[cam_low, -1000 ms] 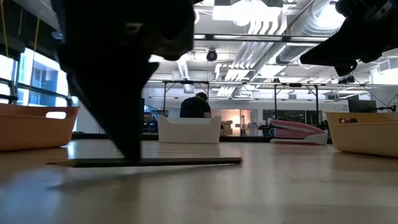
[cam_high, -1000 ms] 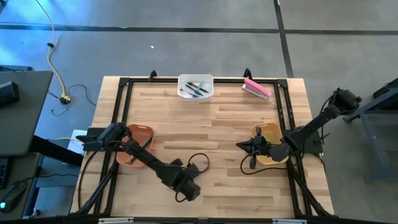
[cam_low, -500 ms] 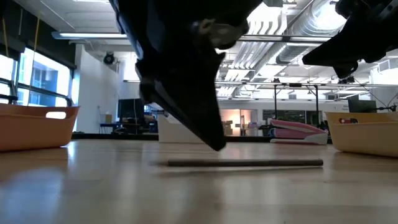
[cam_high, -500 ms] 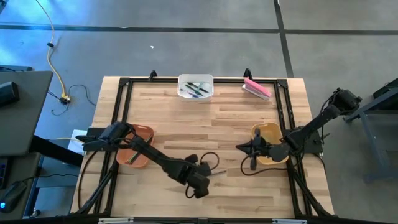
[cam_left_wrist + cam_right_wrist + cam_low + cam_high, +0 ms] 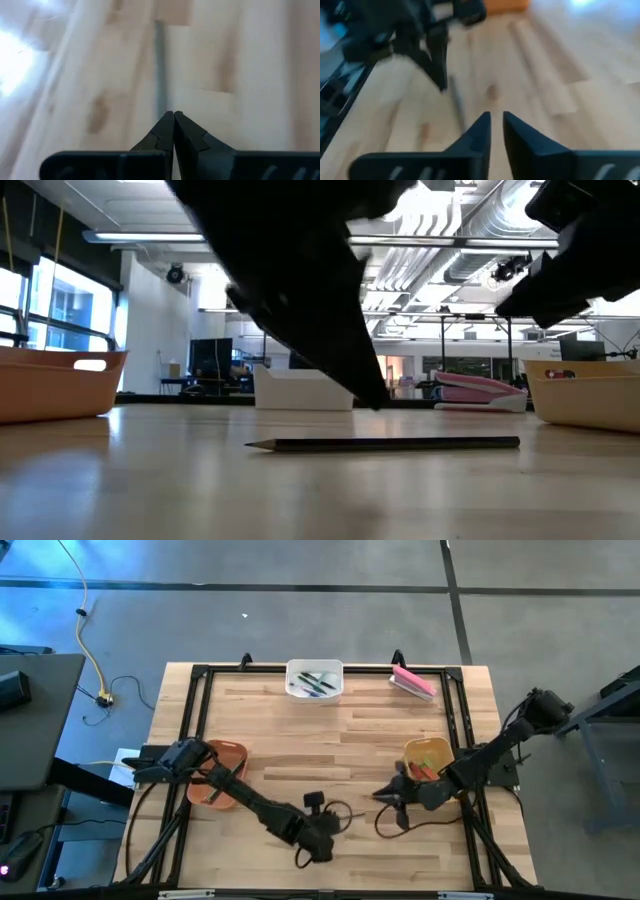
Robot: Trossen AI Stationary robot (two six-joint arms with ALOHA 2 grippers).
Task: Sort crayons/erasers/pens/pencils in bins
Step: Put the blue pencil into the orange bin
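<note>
A dark thin pencil (image 5: pixel 385 444) lies flat on the wooden table near its near edge, point toward the left. My left gripper (image 5: pixel 173 115) is shut and hangs just above the pencil (image 5: pixel 160 70), clear of the table in the low view (image 5: pixel 378 402). My right gripper (image 5: pixel 495 120) is barely open and well above the table to the right of it (image 5: pixel 382 796), facing the pencil (image 5: pixel 457 105). The white bin (image 5: pixel 315 680) holds pens. The orange-brown bin (image 5: pixel 222 776) stands on the left. The mustard bin (image 5: pixel 428 758) on the right holds small coloured pieces.
A pink block (image 5: pixel 413 681) lies at the table's far right corner. A black frame (image 5: pixel 200 720) runs around the table top. Cable loops hang from both arms near the pencil. Bare wood stretches across the table's middle.
My left gripper swept along the near edge toward the right, and the pencil slid right along the table with it. Then the gripper rose off the pencil, which now lies still. My right gripper moved left and nearer, toward the pencil.
</note>
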